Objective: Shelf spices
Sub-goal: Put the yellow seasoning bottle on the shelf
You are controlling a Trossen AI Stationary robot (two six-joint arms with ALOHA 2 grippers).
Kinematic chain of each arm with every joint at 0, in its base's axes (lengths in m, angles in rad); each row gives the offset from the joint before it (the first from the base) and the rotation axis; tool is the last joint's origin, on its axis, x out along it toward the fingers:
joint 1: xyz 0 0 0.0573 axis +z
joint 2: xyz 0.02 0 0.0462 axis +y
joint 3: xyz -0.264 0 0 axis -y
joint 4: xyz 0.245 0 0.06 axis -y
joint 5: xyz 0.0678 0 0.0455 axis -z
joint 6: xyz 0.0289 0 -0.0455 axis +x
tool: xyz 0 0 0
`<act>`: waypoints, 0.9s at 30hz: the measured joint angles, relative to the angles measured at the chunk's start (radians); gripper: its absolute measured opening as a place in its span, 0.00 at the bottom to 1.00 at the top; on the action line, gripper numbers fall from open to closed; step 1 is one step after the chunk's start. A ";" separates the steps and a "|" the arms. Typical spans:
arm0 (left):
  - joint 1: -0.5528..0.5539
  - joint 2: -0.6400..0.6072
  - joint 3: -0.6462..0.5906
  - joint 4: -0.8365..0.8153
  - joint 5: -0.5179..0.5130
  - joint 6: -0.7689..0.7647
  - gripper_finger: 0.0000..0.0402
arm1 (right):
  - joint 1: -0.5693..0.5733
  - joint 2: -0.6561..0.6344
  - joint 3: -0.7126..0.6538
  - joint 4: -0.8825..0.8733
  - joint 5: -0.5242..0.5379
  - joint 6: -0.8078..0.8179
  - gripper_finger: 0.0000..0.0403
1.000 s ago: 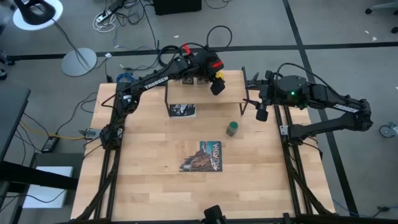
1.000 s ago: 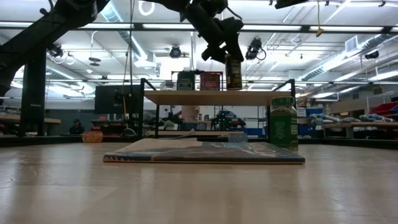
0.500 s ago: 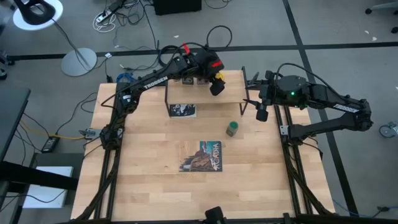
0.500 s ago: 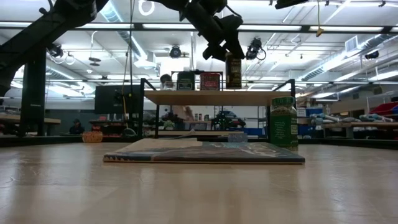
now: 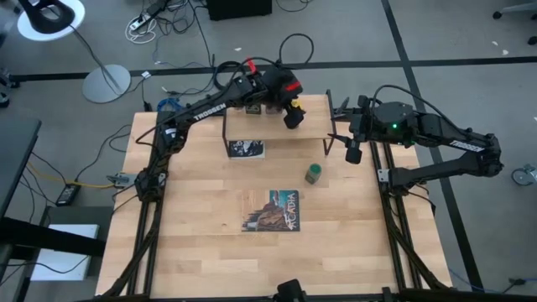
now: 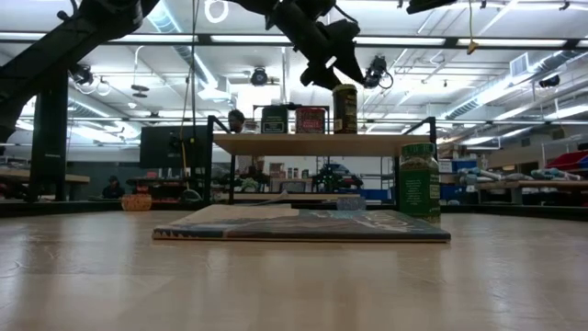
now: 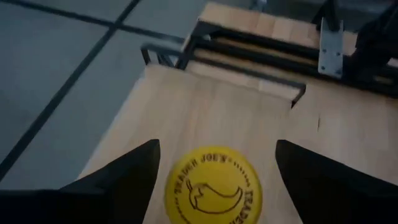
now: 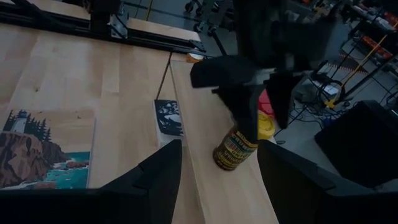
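Note:
The yellow-capped jar stands upright by its base on the shelf, toward the shelf's right end. My left gripper is open just above it. Its fingers flank the yellow cap with a gap on each side. A black tin and a red tin stand on the shelf to the jar's left. The green-capped jar stands on the table in front of the shelf. My right gripper hangs open and empty off the shelf's right end.
A flat picture-covered book lies on the table's middle, nearer than the green-capped jar. A small black-and-white card lies by the shelf's left legs. The bare shelf board runs right of the yellow-capped jar.
My left gripper has opened and let go of the yellow-capped jar. The jar now stands free on the shelf with its cap showing below the fingers. Neither arm has moved from its place.

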 joint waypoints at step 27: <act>-0.100 -0.039 -0.006 -0.169 -0.148 0.101 0.02 | 0.000 0.000 0.000 -0.006 0.000 -0.008 0.52</act>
